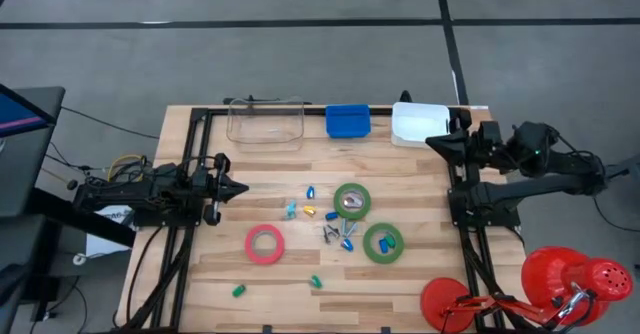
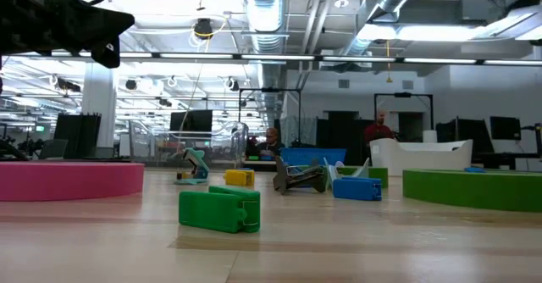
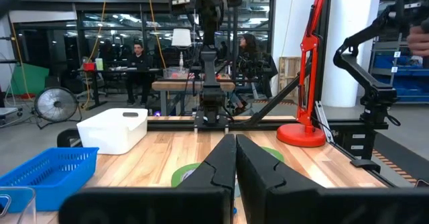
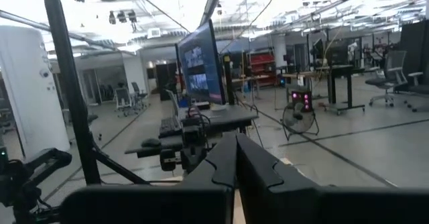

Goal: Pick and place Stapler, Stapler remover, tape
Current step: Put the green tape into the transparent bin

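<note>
Three flat tape rings, one pink-red and two green, are seen lying mid-surface (light, stiff, best pinched across the rim). The left tool and right tool are held closed, empty, well apart from them.

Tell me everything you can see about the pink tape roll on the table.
The pink tape roll is a flat pink-red ring with a wide open centre showing the wooden table through it. It lies flat on the boards at the near left of the scattered items, left of both green rolls. Nothing rests on it or touches it; neither arm is near it. In the low view it shows as a low pink band at the left edge.
</note>
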